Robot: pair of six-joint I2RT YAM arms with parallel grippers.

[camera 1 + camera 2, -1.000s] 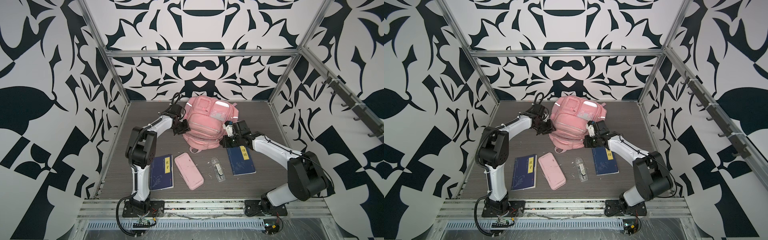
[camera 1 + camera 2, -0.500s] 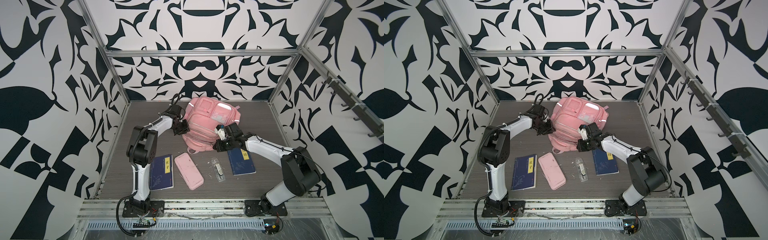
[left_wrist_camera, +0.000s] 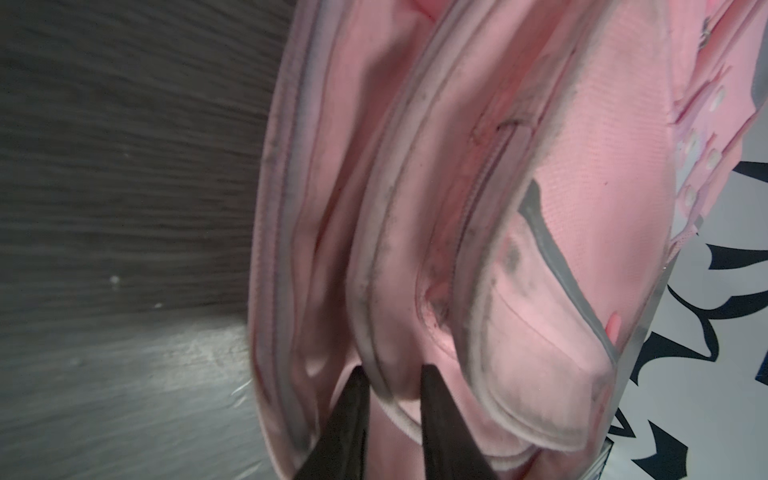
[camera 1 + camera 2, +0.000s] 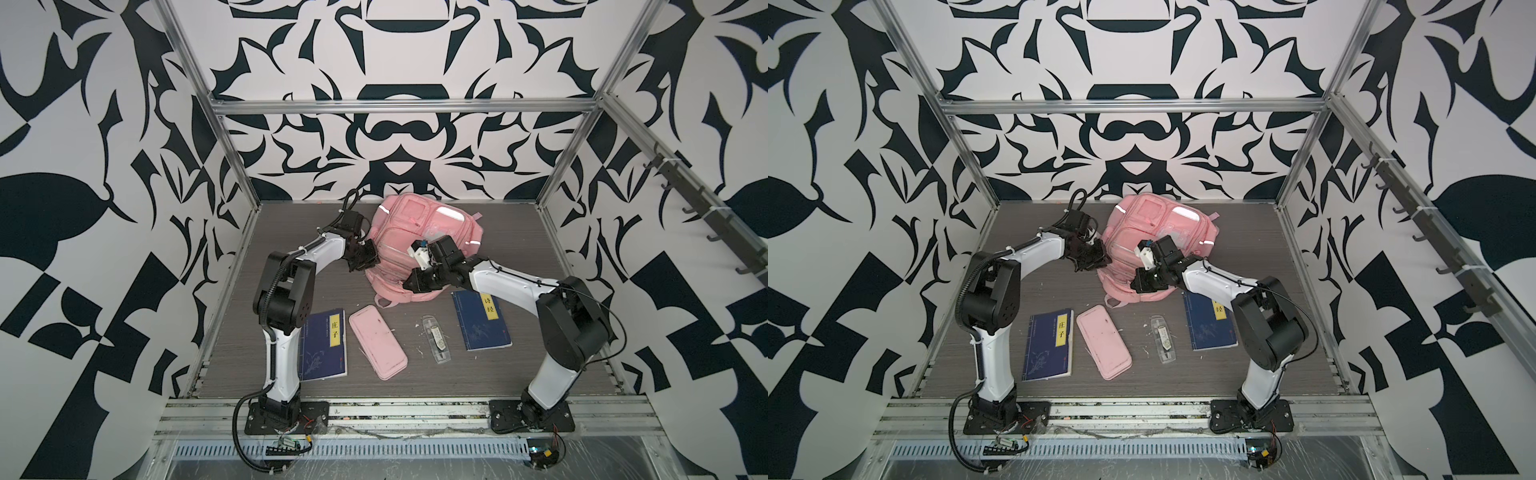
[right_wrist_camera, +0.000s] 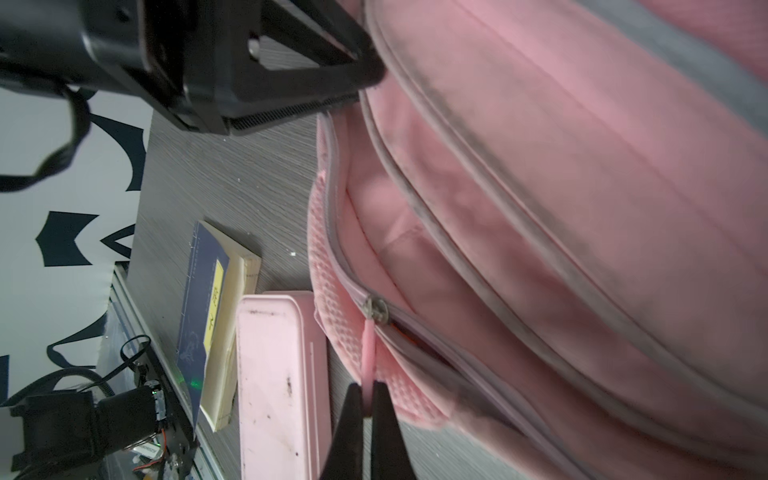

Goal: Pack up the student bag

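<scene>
The student bag (image 4: 419,232) (image 4: 1154,232), pink with grey piping, lies at the back middle of the table in both top views. My left gripper (image 4: 371,261) (image 4: 1104,261) is at the bag's left side. In the left wrist view the left gripper (image 3: 392,392) is shut on a piped fold of the bag (image 3: 415,232). My right gripper (image 4: 409,285) (image 4: 1136,286) is at the bag's near edge. In the right wrist view the right gripper (image 5: 363,395) is shut on the pink zip pull (image 5: 368,345), below the metal slider (image 5: 376,309). The zip gapes beyond the slider.
In front of the bag lie a blue book (image 4: 324,349), a flat pink pencil case (image 4: 377,347), a clear plastic case (image 4: 435,345) and a second blue book (image 4: 482,326) under the right forearm. Patterned walls and metal posts enclose the table.
My right gripper has moved left along the bag's near edge with the zip pull in it. The left gripper has closed on the bag's left side, and the bag has bulged and shifted slightly.
</scene>
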